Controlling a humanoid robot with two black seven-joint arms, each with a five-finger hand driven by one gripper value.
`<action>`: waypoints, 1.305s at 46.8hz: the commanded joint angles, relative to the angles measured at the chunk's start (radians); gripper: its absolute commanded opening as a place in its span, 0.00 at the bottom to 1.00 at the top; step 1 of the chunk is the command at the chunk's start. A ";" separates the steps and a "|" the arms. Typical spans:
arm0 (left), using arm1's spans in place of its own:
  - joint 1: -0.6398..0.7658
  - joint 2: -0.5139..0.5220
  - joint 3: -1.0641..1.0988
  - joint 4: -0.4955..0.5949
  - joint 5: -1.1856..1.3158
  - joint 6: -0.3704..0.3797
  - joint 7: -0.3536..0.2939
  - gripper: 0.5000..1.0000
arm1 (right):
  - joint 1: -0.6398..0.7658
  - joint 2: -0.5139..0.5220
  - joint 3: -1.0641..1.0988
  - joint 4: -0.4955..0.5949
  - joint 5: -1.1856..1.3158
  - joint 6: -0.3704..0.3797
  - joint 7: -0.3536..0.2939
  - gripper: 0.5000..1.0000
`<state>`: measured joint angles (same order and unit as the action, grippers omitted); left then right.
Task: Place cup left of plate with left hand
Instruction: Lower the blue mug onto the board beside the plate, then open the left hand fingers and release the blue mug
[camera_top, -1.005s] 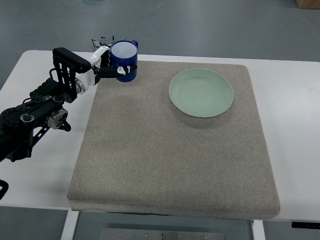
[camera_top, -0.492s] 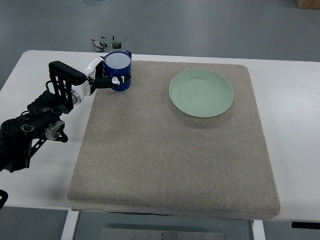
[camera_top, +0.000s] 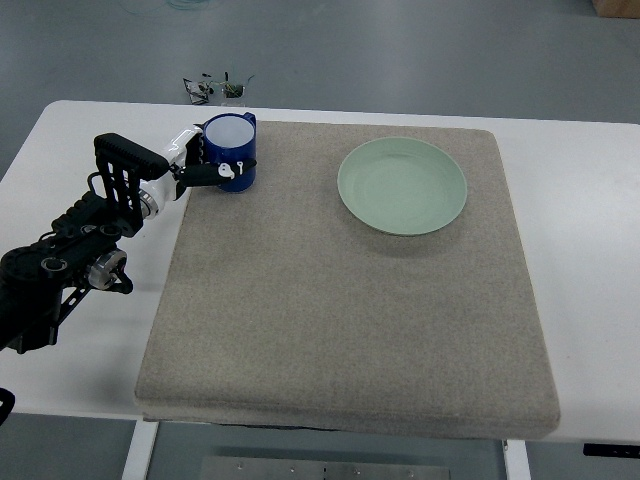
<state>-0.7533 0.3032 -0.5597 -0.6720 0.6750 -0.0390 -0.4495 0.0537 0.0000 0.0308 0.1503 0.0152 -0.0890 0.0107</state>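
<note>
A blue cup with a white inside stands upright at the far left corner of the grey mat, well left of the pale green plate. My left hand comes in from the left edge and its white and black fingers are wrapped around the cup's side. The cup's handle points away from me, toward the far table edge. The right arm does not show.
The mat lies on a white table. A small pot with a green plant and some dark wire bits sit on the floor beyond the far table edge, just behind the cup.
The left hand has carried the cup to the left and slightly toward me, lowering it onto the mat's far left corner. The plate has not moved.
</note>
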 joint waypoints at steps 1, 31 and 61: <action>0.000 -0.001 0.000 -0.001 -0.002 0.019 0.000 0.73 | 0.000 0.000 0.000 0.000 0.000 0.000 0.000 0.87; 0.000 -0.013 -0.002 -0.009 -0.017 0.051 0.000 0.98 | 0.000 0.000 0.000 0.000 0.000 0.000 0.000 0.87; 0.003 -0.001 -0.057 -0.011 -0.103 0.047 0.000 0.99 | 0.000 0.000 0.000 0.000 0.000 0.000 0.000 0.87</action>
<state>-0.7510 0.3006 -0.6085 -0.6827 0.5835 0.0093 -0.4495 0.0537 0.0000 0.0308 0.1503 0.0153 -0.0890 0.0107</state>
